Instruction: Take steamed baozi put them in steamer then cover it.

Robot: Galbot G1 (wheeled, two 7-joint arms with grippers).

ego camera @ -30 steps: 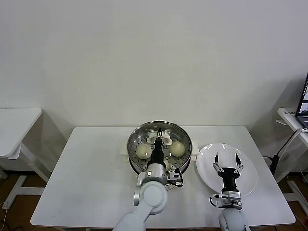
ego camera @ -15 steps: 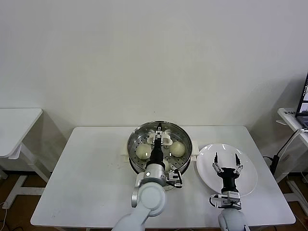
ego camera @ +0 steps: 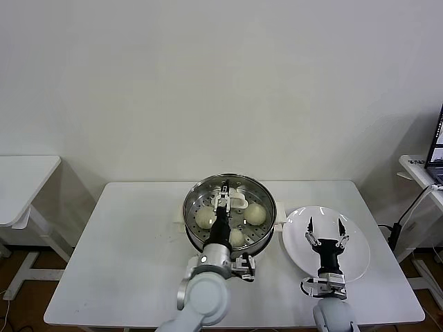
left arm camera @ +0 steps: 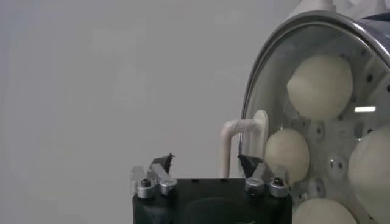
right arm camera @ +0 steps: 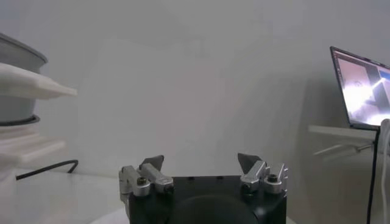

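Left gripper [ego camera: 222,198]: over the middle of the steamer, jaws spread and holding nothing; the lid's handle sits between its fingers, untouched as far as can be seen.
Right gripper [ego camera: 326,231]: above the plate, jaws released wide, nothing in them.
Steamer [ego camera: 260,190]: at the back centre of the table, steel pot on a white base.
Lid [left arm camera: 265,73]: lying on the steamer, its white handle [left arm camera: 236,141] at the centre.
Buns [ego camera: 205,218]: inside the steamer under the glass.
Head view only: three buns clear, left, right and near side; a fourth is hidden by the arm and handle. The plate [ego camera: 358,256] lies bare just to the right of the steamer.
Left wrist view only: four buns [left arm camera: 320,86] through the glass, and the lid's metal rim.
Right wrist view only: the steamer's white side handle [right arm camera: 33,85], a black cable [right arm camera: 46,168] on the table, a lit laptop [right arm camera: 361,89].
Surface: white table [ego camera: 131,242].
Room: plain white wall; a second white table [ego camera: 21,181] to the left; laptop on a side table at the right edge.
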